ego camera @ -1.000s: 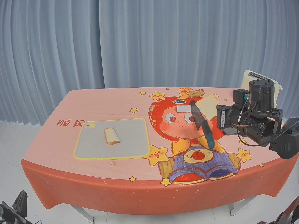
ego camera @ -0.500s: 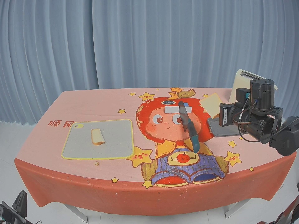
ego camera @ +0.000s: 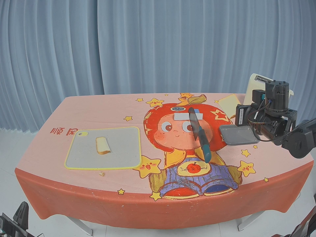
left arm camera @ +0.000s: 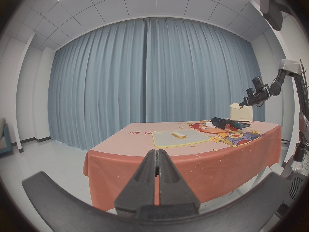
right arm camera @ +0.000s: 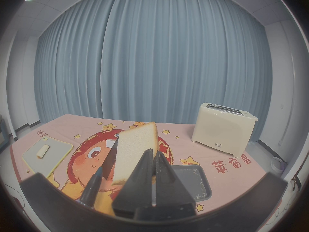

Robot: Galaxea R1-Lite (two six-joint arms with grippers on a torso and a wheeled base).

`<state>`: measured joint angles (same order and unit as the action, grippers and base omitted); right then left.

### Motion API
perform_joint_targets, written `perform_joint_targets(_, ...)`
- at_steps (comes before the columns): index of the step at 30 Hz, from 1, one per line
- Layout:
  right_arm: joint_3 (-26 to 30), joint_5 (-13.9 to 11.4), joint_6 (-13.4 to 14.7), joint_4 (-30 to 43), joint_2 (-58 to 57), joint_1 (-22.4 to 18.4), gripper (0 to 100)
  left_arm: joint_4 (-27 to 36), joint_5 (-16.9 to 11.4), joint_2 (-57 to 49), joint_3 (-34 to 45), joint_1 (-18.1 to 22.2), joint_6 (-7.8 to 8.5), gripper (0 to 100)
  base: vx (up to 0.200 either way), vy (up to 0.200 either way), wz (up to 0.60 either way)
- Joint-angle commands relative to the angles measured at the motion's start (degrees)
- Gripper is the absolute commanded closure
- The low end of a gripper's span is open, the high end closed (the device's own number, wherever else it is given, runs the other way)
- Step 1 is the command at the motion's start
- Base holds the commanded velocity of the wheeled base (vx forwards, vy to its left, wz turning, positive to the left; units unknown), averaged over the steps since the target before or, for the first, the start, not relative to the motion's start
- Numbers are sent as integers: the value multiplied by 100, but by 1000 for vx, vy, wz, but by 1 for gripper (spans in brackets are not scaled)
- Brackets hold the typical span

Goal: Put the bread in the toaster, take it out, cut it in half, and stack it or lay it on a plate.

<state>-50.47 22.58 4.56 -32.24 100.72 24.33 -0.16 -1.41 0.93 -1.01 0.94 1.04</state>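
The right gripper (right arm camera: 154,153) has its fingers clamped on the lower corner of a bread slice (right arm camera: 135,152) and holds it in the air, upright and a little tilted, above the tabletop (ego camera: 108,109). The slice is near the cream toaster (ego camera: 255,86), on the side toward the robot's left, and above the far edge of the grey plate (ego camera: 238,135). A knife (ego camera: 200,134) with a dark blade and a teal handle lies just beside the plate. Well apart, a smaller piece of bread (ego camera: 102,145) lies on the grey cutting board (ego camera: 115,148), with a crumb (ego camera: 102,173) near the board's front edge. The left gripper (left arm camera: 157,155) hangs low, away from the tabletop, its fingers together on nothing.
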Motion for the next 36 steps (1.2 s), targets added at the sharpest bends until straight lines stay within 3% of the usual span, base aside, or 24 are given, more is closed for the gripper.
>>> perform_joint_targets(1,-7,-8,1,-10,44,-69,100,-2,1,-93,101,3,2,100,0,0,0)
perform_joint_targets(8,-51,-43,-8,-19,71,-438,100,-2,1,-93,101,3,2,100,0,0,0)
perform_joint_targets(19,20,-69,63,-133,-140,-464,100,-2,1,-93,101,3,-7,100,0,0,0)
perform_joint_targets(25,485,-34,361,-151,-211,-464,100,-2,1,-93,101,3,-7,100,0,0,0)
perform_joint_targets(31,731,-87,326,-819,-465,-464,100,-2,1,-93,101,3,-16,100,0,0,0)
perform_joint_targets(36,1074,-87,98,-1144,-360,-368,100,-2,1,-93,101,3,-7,100,0,0,0)
